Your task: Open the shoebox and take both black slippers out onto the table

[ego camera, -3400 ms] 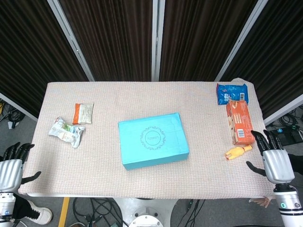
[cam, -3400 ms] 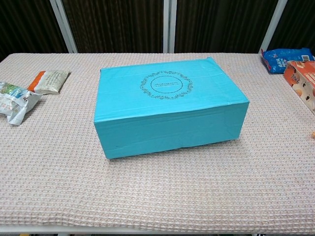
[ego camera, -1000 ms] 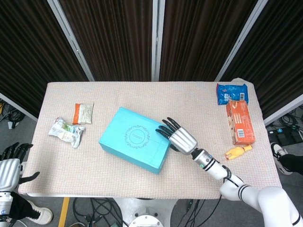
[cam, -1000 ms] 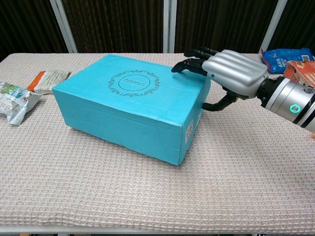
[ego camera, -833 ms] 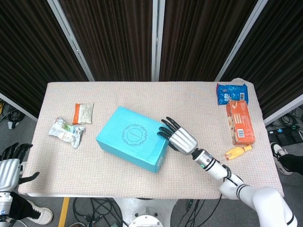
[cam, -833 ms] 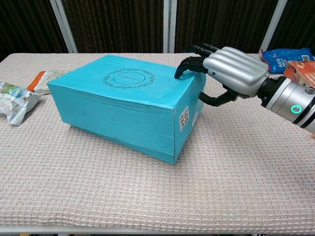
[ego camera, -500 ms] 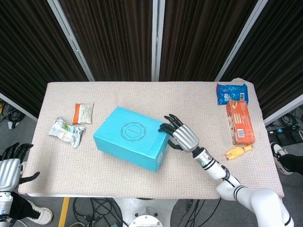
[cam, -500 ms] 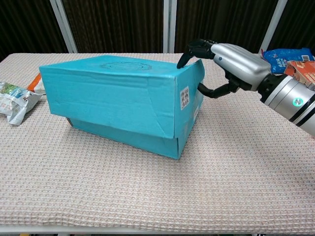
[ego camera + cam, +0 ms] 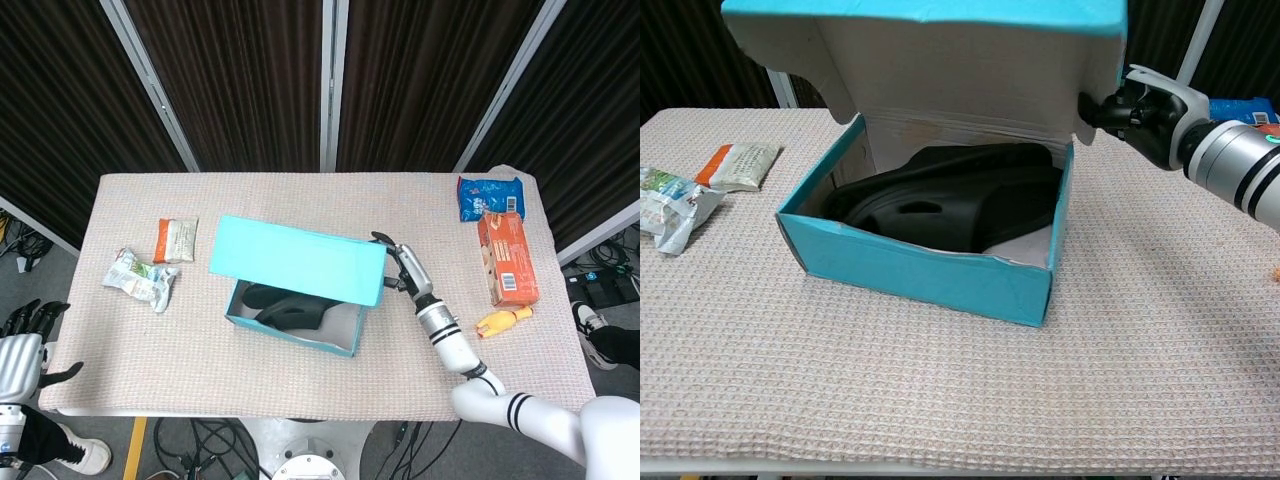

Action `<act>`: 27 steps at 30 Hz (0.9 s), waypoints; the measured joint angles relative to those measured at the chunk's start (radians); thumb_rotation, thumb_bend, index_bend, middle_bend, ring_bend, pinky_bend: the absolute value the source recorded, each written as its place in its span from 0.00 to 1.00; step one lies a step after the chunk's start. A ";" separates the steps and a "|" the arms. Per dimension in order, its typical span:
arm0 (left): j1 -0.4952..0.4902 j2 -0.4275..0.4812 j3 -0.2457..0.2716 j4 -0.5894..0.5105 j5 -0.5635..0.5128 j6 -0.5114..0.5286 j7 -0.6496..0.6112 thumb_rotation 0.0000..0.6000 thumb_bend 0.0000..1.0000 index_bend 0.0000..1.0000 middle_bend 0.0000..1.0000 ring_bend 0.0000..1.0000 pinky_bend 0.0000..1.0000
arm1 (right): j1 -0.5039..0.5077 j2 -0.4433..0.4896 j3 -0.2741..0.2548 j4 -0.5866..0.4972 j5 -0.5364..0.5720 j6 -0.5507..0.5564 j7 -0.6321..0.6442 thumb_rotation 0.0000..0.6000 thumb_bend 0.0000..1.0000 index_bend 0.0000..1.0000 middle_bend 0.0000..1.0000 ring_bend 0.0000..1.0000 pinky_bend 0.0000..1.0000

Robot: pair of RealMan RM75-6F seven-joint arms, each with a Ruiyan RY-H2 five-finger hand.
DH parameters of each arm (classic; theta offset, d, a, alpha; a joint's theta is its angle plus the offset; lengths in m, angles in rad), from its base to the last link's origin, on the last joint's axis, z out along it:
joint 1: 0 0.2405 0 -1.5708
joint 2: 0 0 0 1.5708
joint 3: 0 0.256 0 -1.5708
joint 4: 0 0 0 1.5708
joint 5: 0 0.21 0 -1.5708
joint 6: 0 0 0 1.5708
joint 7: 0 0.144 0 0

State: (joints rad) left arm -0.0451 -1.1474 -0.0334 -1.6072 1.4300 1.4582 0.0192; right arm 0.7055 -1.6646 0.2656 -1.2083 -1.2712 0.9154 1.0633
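right hand (image 9: pixel 1147 112): silver shell, blk fingers | forearm: silver/white, blk bands

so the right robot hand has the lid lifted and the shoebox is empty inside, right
Not empty. The right robot hand does hold the lid up, but the chest view shows black slippers lying inside the shoebox, not yet taken out.

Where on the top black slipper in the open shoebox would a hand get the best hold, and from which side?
Probably the arched strap of the black slipper, taken from above. It is the highest part showing in the teal shoebox, whose walls block any sideways approach. The right hand holds the raised lid at its right edge, so the near-left side looks freest; the left hand waits off the table.
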 measured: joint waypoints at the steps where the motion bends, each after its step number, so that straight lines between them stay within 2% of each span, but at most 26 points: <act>1: 0.000 0.001 0.000 0.001 0.001 0.000 -0.003 1.00 0.00 0.17 0.14 0.06 0.11 | -0.001 0.015 0.017 -0.020 0.030 -0.037 0.031 1.00 0.61 0.47 0.36 0.06 0.00; 6: -0.006 0.009 -0.005 0.005 0.004 -0.003 -0.013 1.00 0.00 0.17 0.14 0.06 0.11 | -0.006 0.053 0.082 -0.068 0.115 -0.153 0.140 1.00 0.55 0.41 0.32 0.04 0.00; 8: -0.010 0.012 -0.007 0.006 0.006 -0.005 -0.018 1.00 0.00 0.17 0.14 0.06 0.11 | -0.006 0.059 0.102 -0.075 0.130 -0.185 0.172 1.00 0.46 0.32 0.28 0.02 0.00; 10: -0.012 0.014 -0.008 0.008 0.007 -0.007 -0.022 1.00 0.00 0.17 0.14 0.06 0.11 | -0.004 0.063 0.129 -0.075 0.150 -0.215 0.185 1.00 0.35 0.16 0.21 0.00 0.00; 12: -0.014 0.015 -0.009 0.009 0.008 -0.008 -0.026 1.00 0.00 0.17 0.14 0.06 0.11 | 0.000 0.063 0.147 -0.071 0.170 -0.225 0.180 1.00 0.25 0.04 0.12 0.00 0.00; 14: -0.017 0.015 -0.011 0.011 0.008 -0.010 -0.030 1.00 0.00 0.17 0.14 0.06 0.11 | 0.006 0.063 0.161 -0.068 0.191 -0.230 0.160 1.00 0.12 0.00 0.03 0.00 0.00; 17: -0.023 0.019 -0.014 0.011 0.009 -0.015 -0.034 1.00 0.00 0.17 0.14 0.06 0.11 | 0.011 0.061 0.178 -0.061 0.218 -0.226 0.115 1.00 0.04 0.00 0.00 0.00 0.00; 21: -0.032 0.029 -0.024 0.009 0.014 -0.014 -0.043 1.00 0.00 0.17 0.14 0.06 0.11 | 0.011 0.031 0.197 -0.034 0.270 -0.131 -0.005 1.00 0.02 0.00 0.00 0.00 0.00; 27: -0.072 0.045 -0.048 0.012 0.036 -0.027 -0.071 1.00 0.00 0.17 0.14 0.06 0.11 | 0.000 -0.014 0.216 -0.002 0.292 0.162 -0.300 1.00 0.02 0.00 0.00 0.00 0.00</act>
State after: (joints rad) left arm -0.1174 -1.1023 -0.0817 -1.5954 1.4662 1.4310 -0.0514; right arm 0.7057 -1.6788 0.4812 -1.2100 -0.9791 1.0774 0.7636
